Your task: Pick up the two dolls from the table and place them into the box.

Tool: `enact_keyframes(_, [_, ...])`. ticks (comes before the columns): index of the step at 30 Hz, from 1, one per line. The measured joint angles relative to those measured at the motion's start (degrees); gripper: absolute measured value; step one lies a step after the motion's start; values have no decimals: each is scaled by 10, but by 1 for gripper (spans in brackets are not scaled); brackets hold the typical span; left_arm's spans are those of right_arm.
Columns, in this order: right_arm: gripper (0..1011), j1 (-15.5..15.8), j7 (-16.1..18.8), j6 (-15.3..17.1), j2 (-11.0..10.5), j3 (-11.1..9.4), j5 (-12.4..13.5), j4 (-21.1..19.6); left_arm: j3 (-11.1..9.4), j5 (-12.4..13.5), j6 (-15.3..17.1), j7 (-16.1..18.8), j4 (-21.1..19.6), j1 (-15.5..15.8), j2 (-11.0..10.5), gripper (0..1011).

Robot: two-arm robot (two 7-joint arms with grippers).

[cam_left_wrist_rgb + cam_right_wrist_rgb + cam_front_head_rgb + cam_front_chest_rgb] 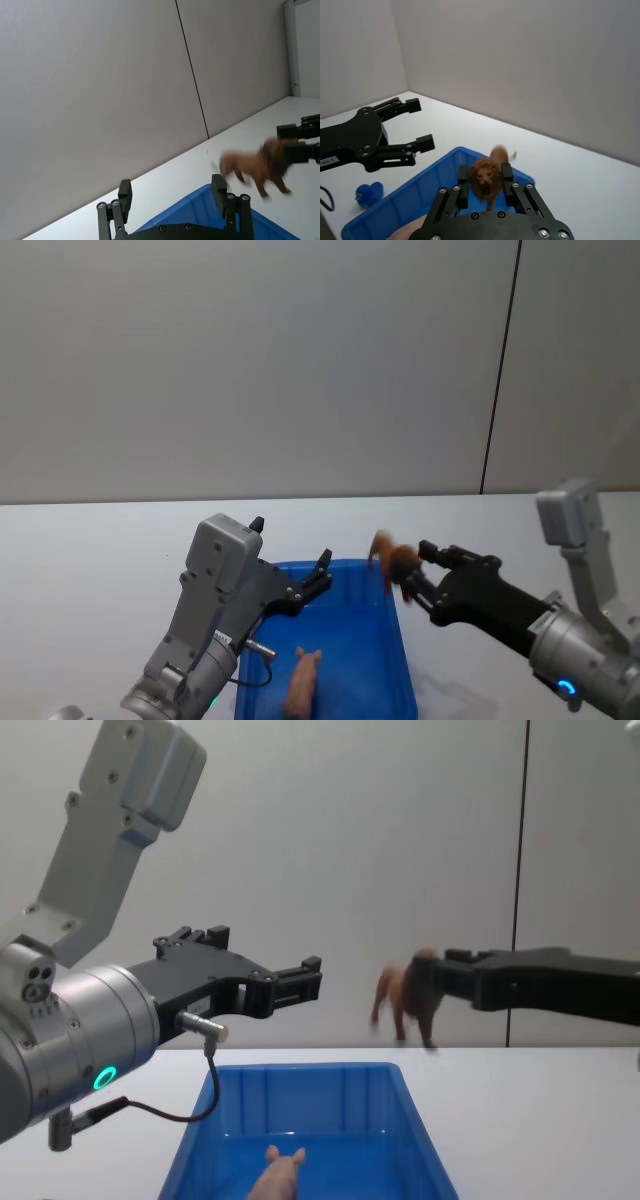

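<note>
The lion (398,562) is pinched at the mane between the fingers of the right gripper (415,568). It is held in the air about above the far right corner of the box (404,655), and its body and legs hang free beyond the fingers. The pig (303,680) is seen lying inside the box, near its middle. The left gripper (322,575) is held spread and empty above the box's left side.

The lion is judged to be light, stiff, hard plastic, so little squeeze is needed and nothing is likely to be crushed. Its smooth skin may let it pivot in so narrow a pinch. The shaggy mane, being broad and ridged, is judged the surest place of hold. A short fall into the box should do it no harm.
</note>
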State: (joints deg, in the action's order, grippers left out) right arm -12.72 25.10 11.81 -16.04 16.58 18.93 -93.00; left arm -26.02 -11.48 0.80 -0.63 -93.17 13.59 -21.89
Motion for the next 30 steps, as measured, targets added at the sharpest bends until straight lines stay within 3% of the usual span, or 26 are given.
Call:
enact_keyframes(9, [603,-8,16,33,14,15,6,16,0,0,0,0,0,0,0,1001])
enact_keyframes(11, [705,-9,19,40,17,18,7,21,0,0,0,0,0,0,0,1002])
enact_keyframes(21, [965,-4,18,43,6,12,18,24,0,0,0,0,0,0,0,1001])
enact_keyframes(30, [1001,17,9,27,-24,-6,31,11,0,0,0,0,0,0,0,1001])
